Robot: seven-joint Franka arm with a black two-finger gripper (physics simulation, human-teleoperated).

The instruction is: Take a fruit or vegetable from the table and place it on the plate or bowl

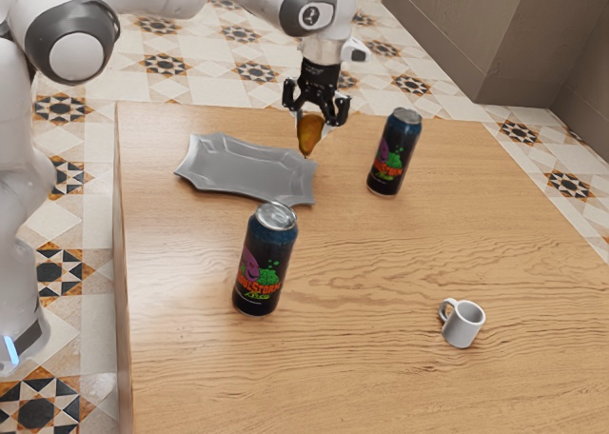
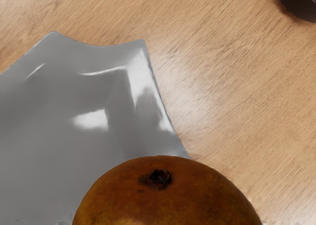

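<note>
My black gripper [image 1: 311, 122] is shut on a brown-orange pear-like fruit [image 1: 309, 134], which hangs in the air over the far right corner of the grey rectangular plate [image 1: 238, 168]. Seen from the wrist, the fruit [image 2: 165, 193] sits just under my hand with its dark blossom end up. Under it lies the plate [image 2: 69, 136], whose edge runs beside the fruit, and bare wooden table lies past that edge.
One dark drink can [image 1: 265, 259] stands in front of the plate, and a second can [image 1: 393, 152] stands to the exterior view's right of the gripper. A small white mug [image 1: 463, 322] lies near the front right. The table's left edge drops to tiled floor.
</note>
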